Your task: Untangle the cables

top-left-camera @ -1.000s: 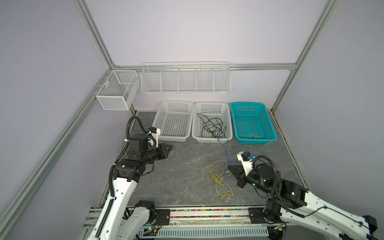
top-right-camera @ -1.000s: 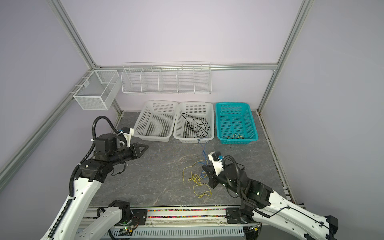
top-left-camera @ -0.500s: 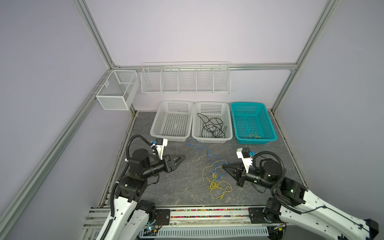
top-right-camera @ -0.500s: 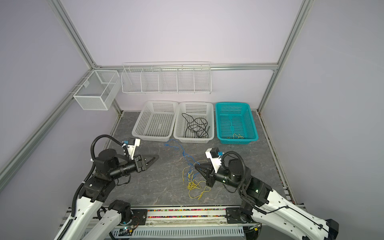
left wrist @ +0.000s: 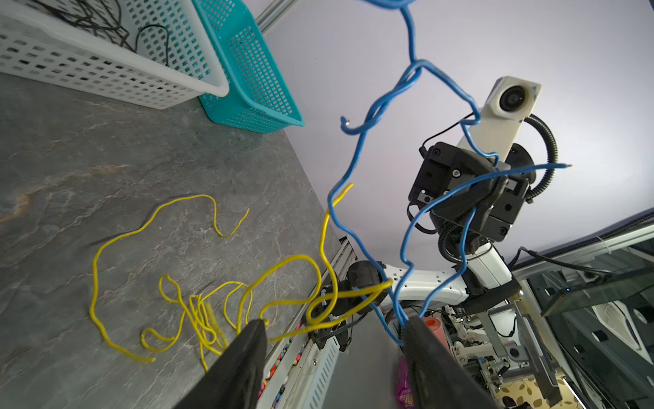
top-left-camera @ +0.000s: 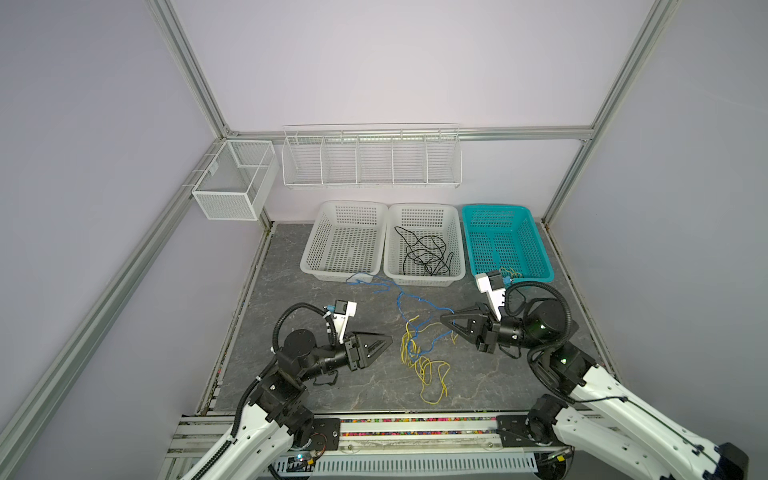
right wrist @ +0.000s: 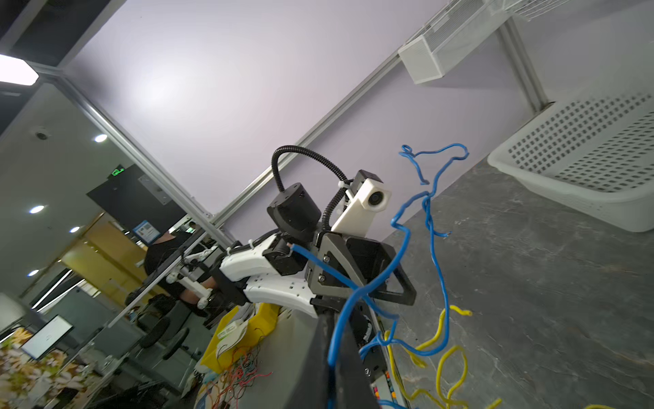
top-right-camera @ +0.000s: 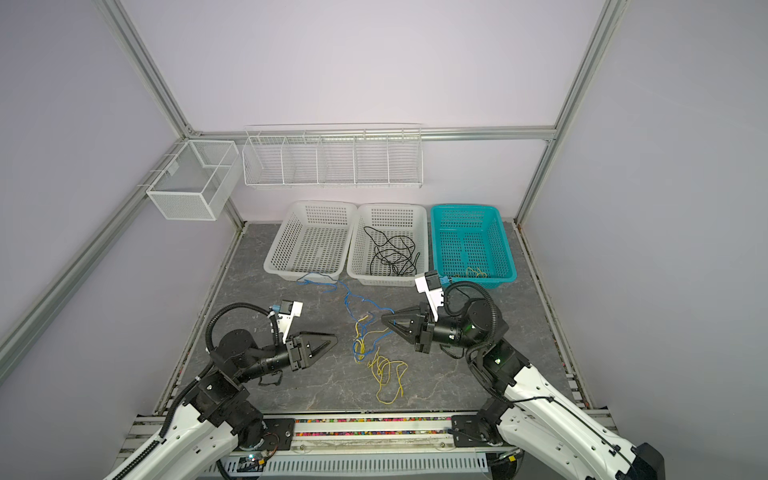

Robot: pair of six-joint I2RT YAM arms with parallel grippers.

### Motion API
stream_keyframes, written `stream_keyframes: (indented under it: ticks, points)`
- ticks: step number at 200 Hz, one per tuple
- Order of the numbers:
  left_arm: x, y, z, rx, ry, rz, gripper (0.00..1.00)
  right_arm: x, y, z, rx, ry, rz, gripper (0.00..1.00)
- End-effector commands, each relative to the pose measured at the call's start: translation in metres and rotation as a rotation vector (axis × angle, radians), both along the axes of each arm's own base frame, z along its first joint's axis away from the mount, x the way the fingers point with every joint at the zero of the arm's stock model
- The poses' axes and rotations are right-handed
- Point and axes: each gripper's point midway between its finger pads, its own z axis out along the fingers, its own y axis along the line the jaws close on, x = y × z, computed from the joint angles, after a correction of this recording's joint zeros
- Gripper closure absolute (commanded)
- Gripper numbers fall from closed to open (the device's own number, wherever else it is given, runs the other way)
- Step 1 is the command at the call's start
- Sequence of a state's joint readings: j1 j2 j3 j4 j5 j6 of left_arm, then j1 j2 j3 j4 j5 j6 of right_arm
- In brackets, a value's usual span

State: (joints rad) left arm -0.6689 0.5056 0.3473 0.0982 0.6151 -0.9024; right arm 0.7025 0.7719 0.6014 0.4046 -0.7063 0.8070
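Patience pays: my right tool (top-left-camera: 443, 321) clamps the blue cable (left wrist: 411, 42), my left tool (top-left-camera: 389, 341) gapes wide; a slow pull should slide it off the yellow cable (left wrist: 93, 283).

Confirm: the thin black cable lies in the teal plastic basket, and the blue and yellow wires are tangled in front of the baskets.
Wrong basket: the thin black cable lies in the middle white plastic basket, as both top views show. The blue wire and yellow wire are tangled in front.
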Motion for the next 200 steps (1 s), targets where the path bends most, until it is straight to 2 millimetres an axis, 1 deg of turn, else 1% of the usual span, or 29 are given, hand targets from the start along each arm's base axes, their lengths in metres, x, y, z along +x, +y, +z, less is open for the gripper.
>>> stream_keyframes:
  ticks: [1, 14, 42, 67, 101, 126, 139, 149, 200]
  points:
    - [0.008, -0.006, 0.029, -0.094, -0.108, 0.025, 0.35, -0.022, -0.002, 0.021, 0.078, -0.040, 0.124, 0.94]
    - [0.010, -0.008, 0.032, -0.104, -0.127, 0.024, 0.34, -0.023, -0.002, 0.023, 0.080, -0.043, 0.137, 0.94]
    - [0.018, -0.009, 0.030, -0.091, -0.153, 0.056, 0.33, -0.029, -0.003, 0.026, 0.091, -0.048, 0.166, 0.94]
    - [0.021, -0.007, 0.034, -0.107, -0.169, 0.080, 0.33, -0.031, -0.002, 0.022, 0.083, -0.040, 0.180, 0.94]
    - [0.020, -0.006, 0.047, -0.167, -0.187, 0.078, 0.34, -0.032, -0.002, 0.018, 0.083, -0.038, 0.182, 0.94]
    - [0.018, -0.008, 0.051, -0.188, -0.180, 0.054, 0.37, -0.032, -0.002, 0.019, 0.088, -0.044, 0.180, 0.94]
    - [0.016, -0.010, 0.052, -0.196, -0.177, 0.036, 0.40, -0.032, -0.001, 0.019, 0.089, -0.045, 0.183, 0.94]
    - [0.014, -0.012, 0.053, -0.199, -0.178, 0.022, 0.44, -0.032, 0.000, 0.018, 0.091, -0.045, 0.181, 0.94]
    - [0.010, -0.014, 0.048, -0.196, -0.156, -0.010, 0.72, -0.023, -0.001, 0.014, 0.100, -0.036, 0.120, 0.94]
